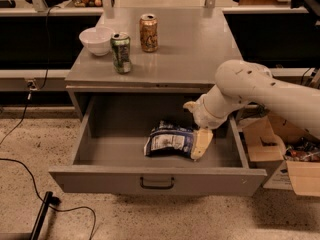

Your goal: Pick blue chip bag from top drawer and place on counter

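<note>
— So, where is the blue chip bag?
— Flat on the floor of the open top drawer, right of centre, white panel up.
— And the gripper?
— Down inside the drawer, at the bag's right end. Its fingers are spread apart. The nearer one lies along the bag's right edge and the other is up by the back wall.
— Is the bag held?
— No, nothing is clamped. Most of the bag lies to the left of the fingers.
— The tabletop?
— It carries a white bowl, a green can and an orange can, all on its left half.
</note>
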`<state>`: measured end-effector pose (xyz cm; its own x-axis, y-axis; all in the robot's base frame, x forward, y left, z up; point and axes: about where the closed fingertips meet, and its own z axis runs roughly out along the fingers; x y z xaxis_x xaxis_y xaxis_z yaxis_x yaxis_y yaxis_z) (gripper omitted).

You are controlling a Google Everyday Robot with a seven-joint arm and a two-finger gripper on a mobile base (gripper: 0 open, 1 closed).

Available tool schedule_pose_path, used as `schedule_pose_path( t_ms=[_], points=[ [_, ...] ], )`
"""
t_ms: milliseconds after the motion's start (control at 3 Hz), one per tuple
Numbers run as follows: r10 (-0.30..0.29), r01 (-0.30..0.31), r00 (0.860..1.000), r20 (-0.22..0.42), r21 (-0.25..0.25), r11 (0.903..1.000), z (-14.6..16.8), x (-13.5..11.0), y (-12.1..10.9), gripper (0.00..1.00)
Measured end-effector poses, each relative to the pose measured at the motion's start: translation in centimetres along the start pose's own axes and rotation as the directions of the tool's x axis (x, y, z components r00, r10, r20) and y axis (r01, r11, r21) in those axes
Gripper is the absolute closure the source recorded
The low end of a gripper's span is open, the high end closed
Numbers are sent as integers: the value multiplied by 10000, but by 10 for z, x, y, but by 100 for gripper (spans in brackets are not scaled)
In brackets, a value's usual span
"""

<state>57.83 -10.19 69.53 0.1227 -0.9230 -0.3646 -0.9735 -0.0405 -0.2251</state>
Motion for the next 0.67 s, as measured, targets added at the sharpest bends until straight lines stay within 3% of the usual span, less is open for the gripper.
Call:
schedule_pose_path(
  t_ms=[333,667],
  points=[
    [76,-76,10000,33,57,10000,4,-1,-2,0],
    [324,-317,9991,-268,228,9992,12,5,-5,25]
  ],
)
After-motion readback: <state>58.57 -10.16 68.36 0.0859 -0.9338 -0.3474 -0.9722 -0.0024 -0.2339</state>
